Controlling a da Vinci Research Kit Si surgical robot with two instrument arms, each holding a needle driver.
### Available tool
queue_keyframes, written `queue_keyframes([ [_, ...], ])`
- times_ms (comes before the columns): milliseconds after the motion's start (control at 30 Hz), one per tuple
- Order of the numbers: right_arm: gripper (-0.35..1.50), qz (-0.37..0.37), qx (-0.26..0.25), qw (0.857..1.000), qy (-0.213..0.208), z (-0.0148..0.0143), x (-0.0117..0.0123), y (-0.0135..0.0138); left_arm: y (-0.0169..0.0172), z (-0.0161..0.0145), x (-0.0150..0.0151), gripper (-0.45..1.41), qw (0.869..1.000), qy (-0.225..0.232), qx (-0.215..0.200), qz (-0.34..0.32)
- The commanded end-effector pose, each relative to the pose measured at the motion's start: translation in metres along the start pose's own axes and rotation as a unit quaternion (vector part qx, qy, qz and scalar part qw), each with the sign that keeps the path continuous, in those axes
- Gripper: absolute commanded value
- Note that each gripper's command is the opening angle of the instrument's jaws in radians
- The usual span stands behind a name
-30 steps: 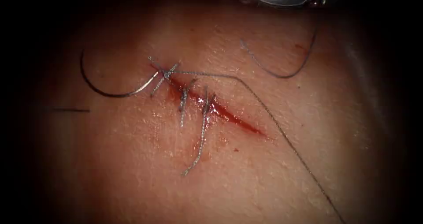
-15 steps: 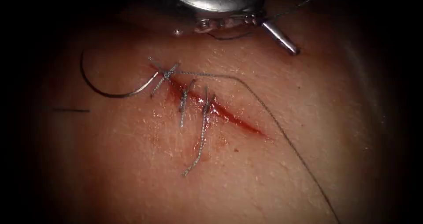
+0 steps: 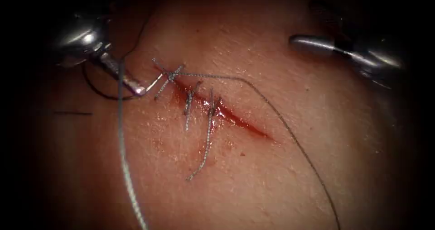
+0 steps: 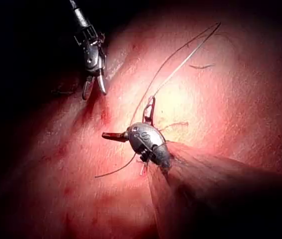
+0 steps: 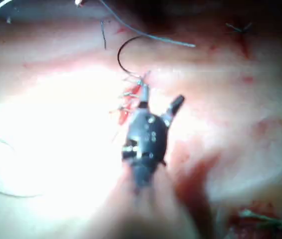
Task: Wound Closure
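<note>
Steel needle lies on the tissue left of the cut, right at your left hand, whose jaws gape wide with one tip against the needle's end nearest the knots. Thread trails across that hand; no grip shows. Your right hand hangs well apart across the cut, parted and empty

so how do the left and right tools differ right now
Left tool has its tip at the needle, which lies on the tissue left of the cut; right tool hangs right of the cut, touching nothing. Left's jaws gape wide, thread draped across it; right's part slightly. Both open, holding nothing.
</note>
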State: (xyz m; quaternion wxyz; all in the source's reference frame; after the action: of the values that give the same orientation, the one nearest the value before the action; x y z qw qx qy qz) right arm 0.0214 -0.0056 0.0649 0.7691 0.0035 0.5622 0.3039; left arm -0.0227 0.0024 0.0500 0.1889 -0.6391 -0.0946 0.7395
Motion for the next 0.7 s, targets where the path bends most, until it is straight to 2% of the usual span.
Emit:
queue_keyframes([
  [33, 1.3, -0.003, 0.006, 1.0, -0.004, 0.0013, -0.0014, -0.0019, 0.0009, -0.0001, -0.0007, 1.25, 1.0, -0.001, -0.005, 0.008],
  [67, 1.3, -0.009, 0.013, 1.0, -0.005, 0.0019, -0.0022, -0.0029, 0.0028, -0.0017, -0.001, 1.25, 1.0, -0.002, -0.008, 0.017],
  [167, 1.3, -0.013, 0.018, 1.0, -0.003, 0.0025, -0.0029, -0.0038, 0.0052, -0.004, -0.0019, 1.25, 0.999, -0.016, -0.017, 0.024],
  [300, 1.28, -0.015, 0.022, 1.0, -0.004, 0.0027, -0.0031, -0.0045, 0.0078, -0.0067, -0.0043, 1.25, 0.997, -0.061, -0.032, 0.043],
  [333, 1.28, -0.015, 0.024, 1.0, -0.004, 0.0027, -0.003, -0.0047, 0.0092, -0.0079, -0.0072, 1.23, 0.992, -0.104, -0.023, 0.061],
  [367, 1.28, -0.015, 0.024, 1.0, -0.004, 0.0027, -0.003, -0.0047, 0.0092, -0.0079, -0.0072, 1.23, 0.992, -0.104, -0.023, 0.061],
  [400, 1.28, -0.015, 0.024, 1.0, -0.003, 0.0027, -0.003, -0.0048, 0.0101, -0.0082, -0.0109, 1.16, 0.988, -0.132, -0.01, 0.078],
  [467, 1.28, -0.015, 0.024, 1.0, -0.003, 0.0028, -0.0029, -0.0049, 0.0102, -0.008, -0.0135, 1.15, 0.987, -0.138, 0.004, 0.087],
  [567, 1.28, -0.016, 0.026, 1.0, -0.004, 0.0031, -0.0029, -0.0055, 0.0094, -0.007, -0.0166, 1.13, 0.985, -0.141, 0.014, 0.098],
  [700, 1.26, -0.017, 0.035, 0.999, 0.0, 0.0035, -0.0027, -0.0064, 0.0073, -0.0043, -0.0187, 1.11, 0.984, -0.144, 0.024, 0.099],
])
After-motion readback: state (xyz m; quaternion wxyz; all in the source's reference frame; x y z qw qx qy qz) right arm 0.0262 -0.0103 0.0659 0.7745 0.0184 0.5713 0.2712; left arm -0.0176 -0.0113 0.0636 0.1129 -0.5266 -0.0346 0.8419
